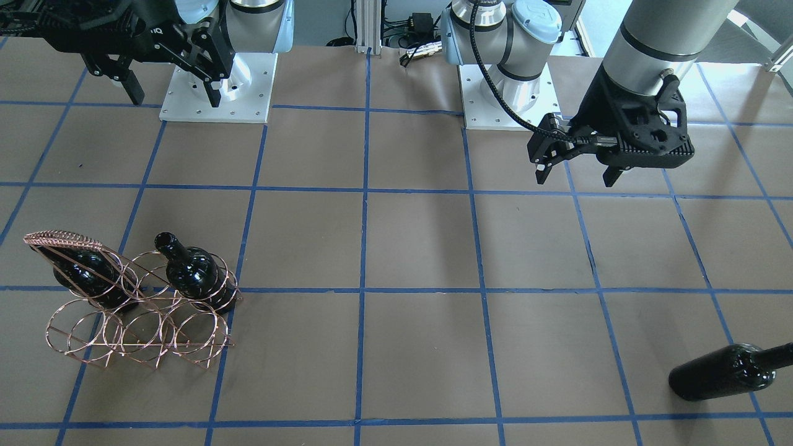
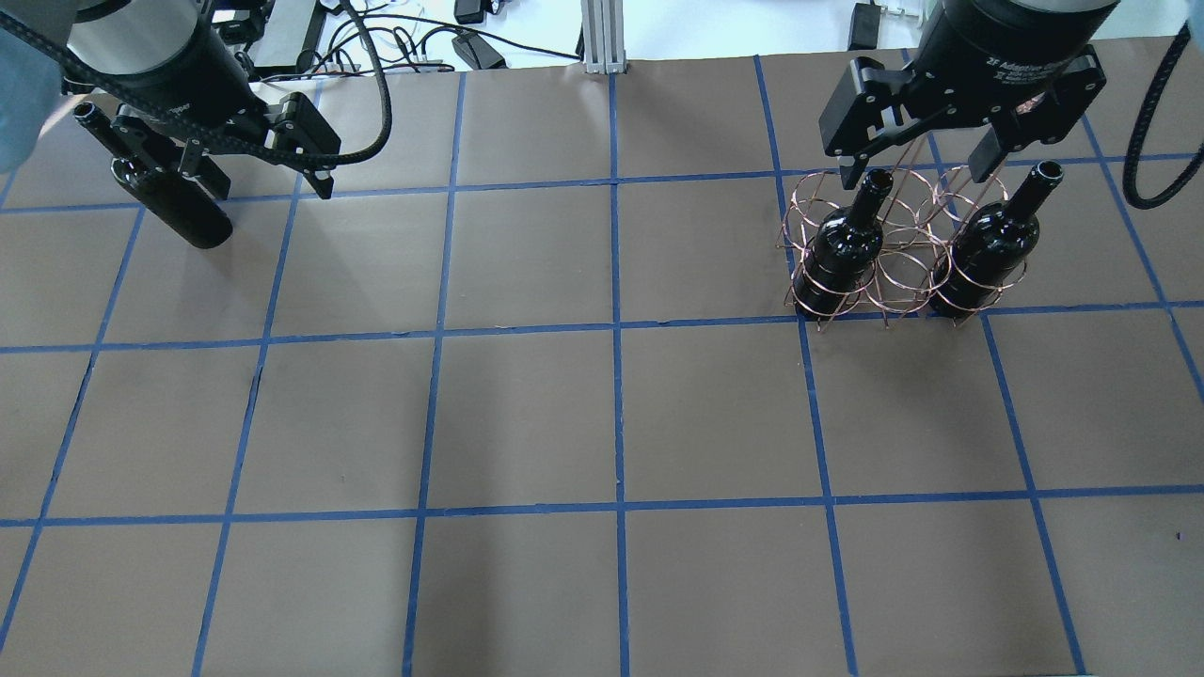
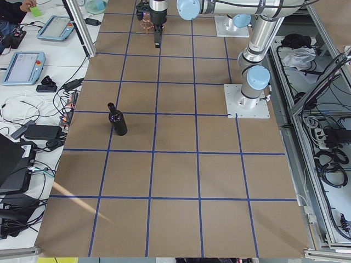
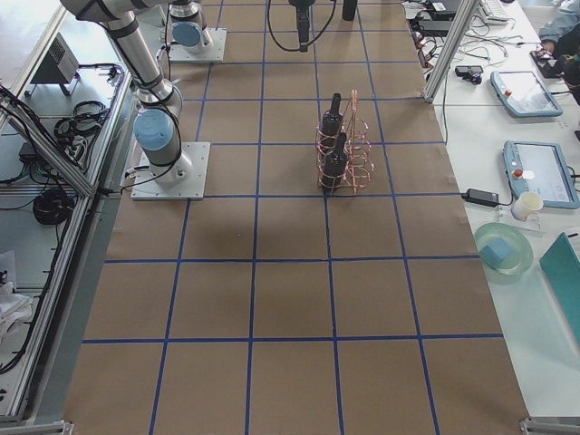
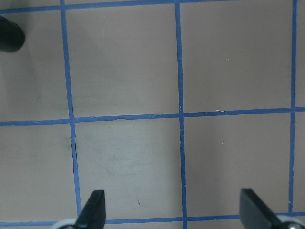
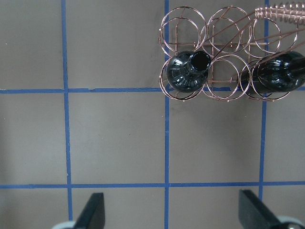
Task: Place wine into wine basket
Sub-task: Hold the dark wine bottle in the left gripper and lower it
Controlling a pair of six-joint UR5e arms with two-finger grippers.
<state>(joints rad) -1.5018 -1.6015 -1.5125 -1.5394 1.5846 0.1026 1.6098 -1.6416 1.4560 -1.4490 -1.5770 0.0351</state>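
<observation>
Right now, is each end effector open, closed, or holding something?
Left end effector: open, holding nothing.
Right end effector: open, holding nothing.

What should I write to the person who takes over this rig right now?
Left gripper: open, empty. Right gripper: open, empty.
Done: first bottle and second bottle stand in the wine basket, in the end rings of the row nearer the robot.
To do: third bottle stands on the table at the robot's left, far from the basket; the middle ring is free.
</observation>
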